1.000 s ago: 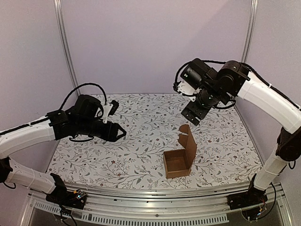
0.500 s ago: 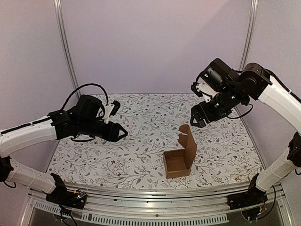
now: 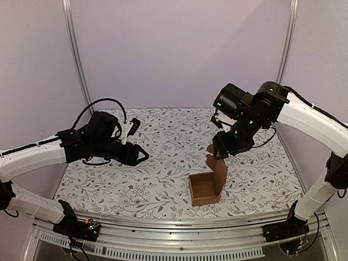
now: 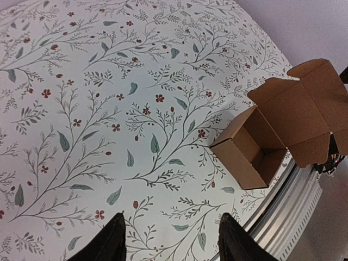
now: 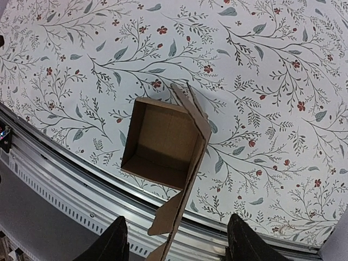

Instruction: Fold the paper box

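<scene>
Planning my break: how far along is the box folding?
Done: the paper box stands with its walls up, open on top. In hand: the right gripper, jaws apart, straddles the free edge of the upright lid flap; the left gripper hovers open and empty. Left: folding the lid down and tucking it shut.

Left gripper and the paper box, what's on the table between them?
Nothing. In the left wrist view, only bare floral tablecloth runs from the left gripper to the paper box; no object sits on that stretch.

Floral-patterned table (image 3: 163, 179); metal rail (image 3: 179, 224), apparently slotted, along its near edge; pale walls (image 3: 179, 54).
</scene>
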{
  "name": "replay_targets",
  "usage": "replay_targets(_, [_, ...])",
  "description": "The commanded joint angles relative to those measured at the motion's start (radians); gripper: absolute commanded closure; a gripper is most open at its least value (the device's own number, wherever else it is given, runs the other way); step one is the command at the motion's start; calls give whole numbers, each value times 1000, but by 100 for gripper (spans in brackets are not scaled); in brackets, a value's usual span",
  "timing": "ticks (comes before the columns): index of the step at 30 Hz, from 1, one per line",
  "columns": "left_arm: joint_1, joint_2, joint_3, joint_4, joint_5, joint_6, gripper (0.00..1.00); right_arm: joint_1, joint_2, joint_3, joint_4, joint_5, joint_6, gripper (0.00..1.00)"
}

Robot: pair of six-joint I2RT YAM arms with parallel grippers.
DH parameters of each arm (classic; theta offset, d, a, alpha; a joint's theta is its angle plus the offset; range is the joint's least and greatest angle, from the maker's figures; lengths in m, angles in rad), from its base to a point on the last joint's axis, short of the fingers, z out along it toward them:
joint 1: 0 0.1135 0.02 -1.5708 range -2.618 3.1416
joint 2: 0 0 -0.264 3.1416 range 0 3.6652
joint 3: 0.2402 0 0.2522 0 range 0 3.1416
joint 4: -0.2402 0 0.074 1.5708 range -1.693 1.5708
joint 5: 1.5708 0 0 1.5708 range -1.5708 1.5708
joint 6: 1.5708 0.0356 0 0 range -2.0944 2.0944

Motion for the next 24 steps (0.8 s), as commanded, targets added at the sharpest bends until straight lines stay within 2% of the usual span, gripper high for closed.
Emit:
replay_targets(1, [12,-16,-22,10,12,18,43,14,30,-14,-16,-14,24,42])
replay_targets(10, [12,-40,-31,-4,5,14,43,35,102,15,-42,9,-1,65])
replay_targets(19, [13,-68,-19,-39,-19,16,43,54,130,71,-83,46,-40,98])
replay_targets(24, [13,-91,-5,-47,-22,18,43,90,158,115,-96,114,-137,100])
